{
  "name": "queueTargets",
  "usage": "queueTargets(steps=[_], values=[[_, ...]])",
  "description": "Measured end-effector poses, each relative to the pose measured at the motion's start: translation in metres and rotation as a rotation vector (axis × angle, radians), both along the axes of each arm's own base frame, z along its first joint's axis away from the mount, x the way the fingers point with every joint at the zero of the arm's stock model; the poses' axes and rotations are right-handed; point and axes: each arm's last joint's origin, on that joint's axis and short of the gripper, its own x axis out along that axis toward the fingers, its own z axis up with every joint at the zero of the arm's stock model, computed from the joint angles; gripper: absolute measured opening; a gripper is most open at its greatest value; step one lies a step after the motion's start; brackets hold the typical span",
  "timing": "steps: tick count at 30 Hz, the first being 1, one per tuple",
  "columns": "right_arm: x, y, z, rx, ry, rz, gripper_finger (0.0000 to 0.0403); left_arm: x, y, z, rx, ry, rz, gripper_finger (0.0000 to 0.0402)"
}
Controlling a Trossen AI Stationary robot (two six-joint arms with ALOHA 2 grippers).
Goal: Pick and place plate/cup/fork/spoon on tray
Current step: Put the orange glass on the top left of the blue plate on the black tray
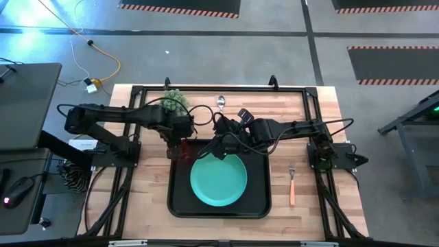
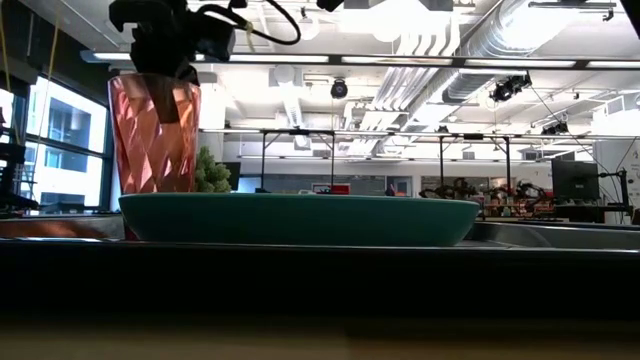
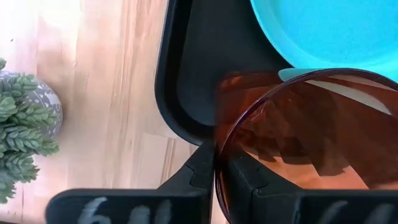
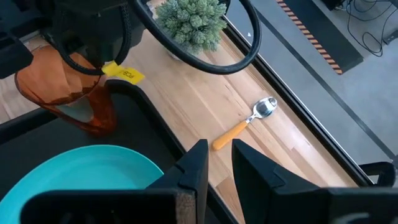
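The teal plate [image 1: 218,180] lies flat in the black tray [image 1: 258,206]. My left gripper [image 1: 180,143] is shut on the red-orange cup [image 2: 155,130] over the tray's far left corner; the cup also shows in the right wrist view [image 4: 62,90]. My right gripper [image 4: 217,163] is open and empty high above the tray's far rim, beside the plate's far edge. The spoon [image 4: 249,123] lies on the wood beyond the tray's far rim. The fork [image 1: 291,184] lies on the wood right of the tray. My left gripper holds the cup by its rim [image 3: 216,163], on the side away from the plate, with one finger [image 3: 249,183] inside the cup and one [image 3: 196,177] outside. The fingers come from above, pointing down. The cup stands upright; the plate and tray rim hide its base in the low view.
A spiky green plant in a grey pot [image 1: 175,101] stands on the wood just beyond the tray's far left corner, close to my left arm. A black frame [image 1: 288,89] runs round the table top. Bare wood lies left and right of the tray.
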Motion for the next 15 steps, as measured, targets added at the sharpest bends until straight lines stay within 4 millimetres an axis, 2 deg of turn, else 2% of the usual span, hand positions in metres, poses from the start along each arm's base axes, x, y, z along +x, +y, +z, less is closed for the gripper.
queueTargets(steps=[15], values=[[-0.0002,-0.0001,-0.0001,-0.003,0.005,0.002,0.0064,0.0013,0.0001,0.0001,-0.001,-0.015,0.021,0.0047]])
